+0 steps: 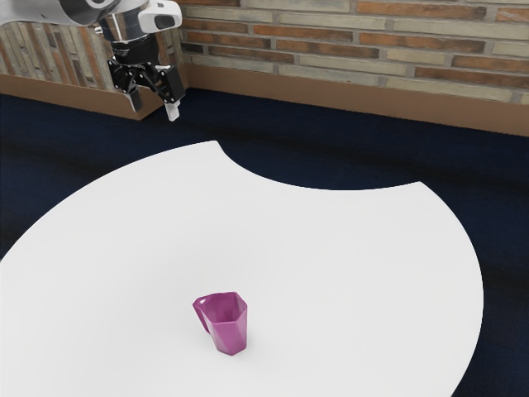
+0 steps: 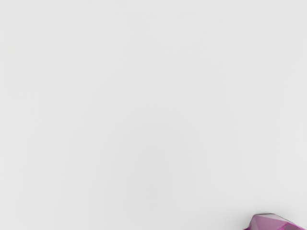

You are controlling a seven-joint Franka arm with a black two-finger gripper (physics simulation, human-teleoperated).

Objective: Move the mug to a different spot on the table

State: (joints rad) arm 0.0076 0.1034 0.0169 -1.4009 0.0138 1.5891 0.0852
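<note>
The hand [image 1: 154, 101] hangs high, fingers spread apart (tips pointing downward).

No readable text, labels, numbers — none anywhere.

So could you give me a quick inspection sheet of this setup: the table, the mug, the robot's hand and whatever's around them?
Surface: white table, with a curved notch cut into its far edge.
Job's things: magenta faceted mug, upright, handle toward the exterior view's left, standing near the table's front edge.
Clutter: nothing seen.
Grippers: black gripper, open and empty, raised high at the exterior view's upper left, far from the mug.
Cables: nothing seen.
Surroundings: brick wall, wooden skirting, dark blue floor.
</note>
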